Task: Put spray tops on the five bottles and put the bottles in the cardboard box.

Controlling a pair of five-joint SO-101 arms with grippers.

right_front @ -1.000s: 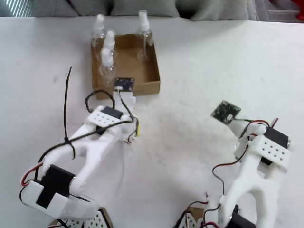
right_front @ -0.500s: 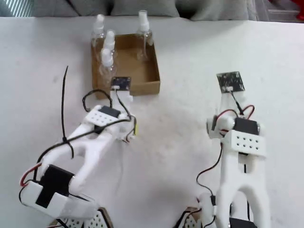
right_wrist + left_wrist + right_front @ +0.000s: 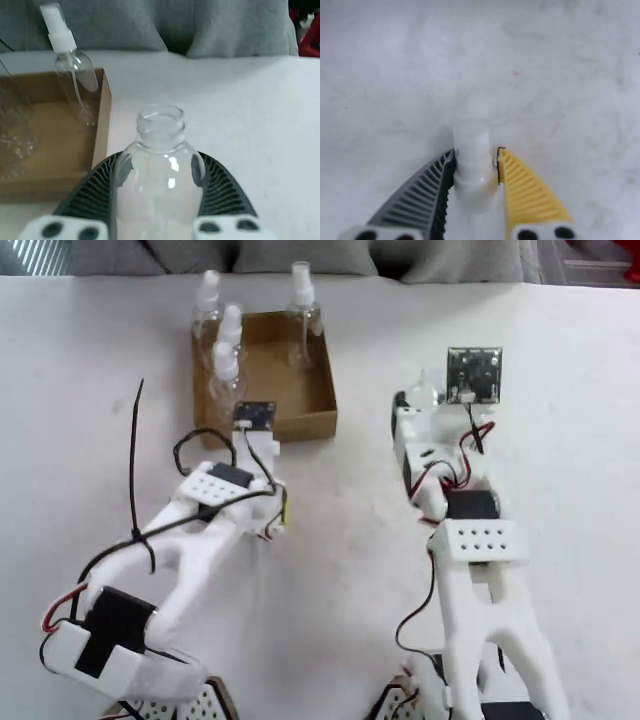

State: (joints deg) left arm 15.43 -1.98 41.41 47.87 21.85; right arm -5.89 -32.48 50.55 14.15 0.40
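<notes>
White tabletop (image 3: pixel 560 440) fills most of the scene, with grey cushions (image 3: pixel 150 25) behind its far edge. On it sits the cardboard box (image 3: pixel 300 425), and four bottles with spray tops (image 3: pixel 225 370) stand inside it, as far as I can tell. I judge the step in hand to be the capping of the fifth and last bottle. The right claw (image 3: pixel 159 160) has its black fingers closed around the body of this open bottle (image 3: pixel 160 125). The neck of the bottle is bare and points away from the wrist. The left claw (image 3: pixel 475 154) is closed tightly on a white spray top (image 3: pixel 471 135), with one grey and one yellow finger pressing on its sides. In the high view the right arm is stretched forward and holds the bottle beside the right wall of the box. I cannot tell if the bottle touches the tabletop. The left arm is bent, and its claw points down just in front of the near wall of the box, well apart from the bottle. The next move probably needs both claws to come together so that the top lines up over the open neck. After that, the bottle can go into the box.
</notes>
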